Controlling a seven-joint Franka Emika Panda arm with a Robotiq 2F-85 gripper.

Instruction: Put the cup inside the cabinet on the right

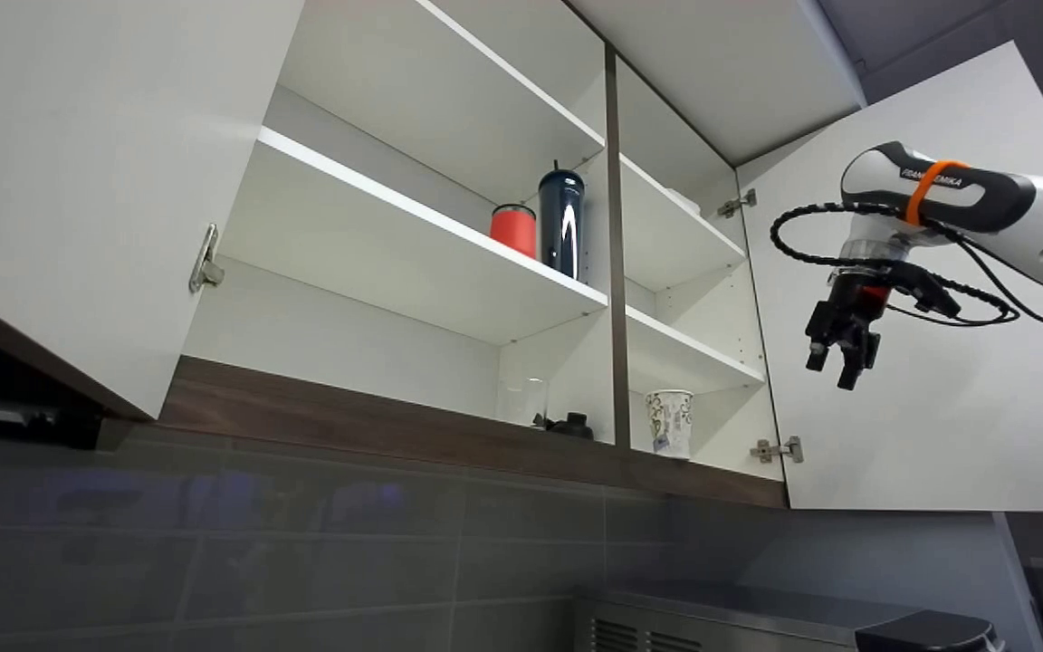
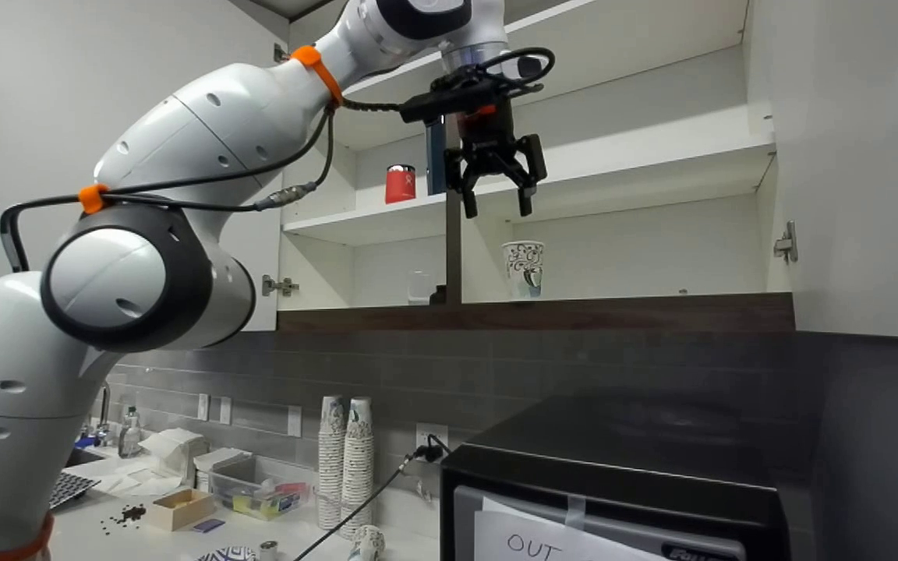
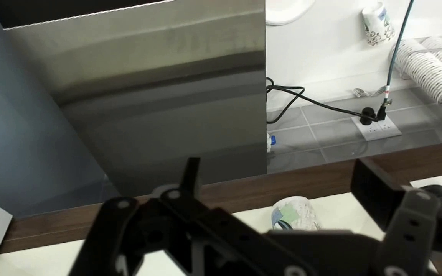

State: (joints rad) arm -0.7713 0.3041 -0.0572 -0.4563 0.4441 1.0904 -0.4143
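The cup, whitish paper with a grey-brown swirl pattern, stands upright on the bottom of the narrow white cabinet, near the dark divider. The cup also shows in an exterior view. In the wrist view the cup shows between the fingers, its lower part hidden by the gripper body. My gripper is open and empty, outside the cabinet in front of its open door. In an exterior view the gripper appears above the cup, apart from it. The fingers are spread in the wrist view.
The cabinet door stands wide open on metal hinges. The wider section holds a red cup, a dark blue bottle and a clear glass. A microwave and stacked paper cups stand below on the counter.
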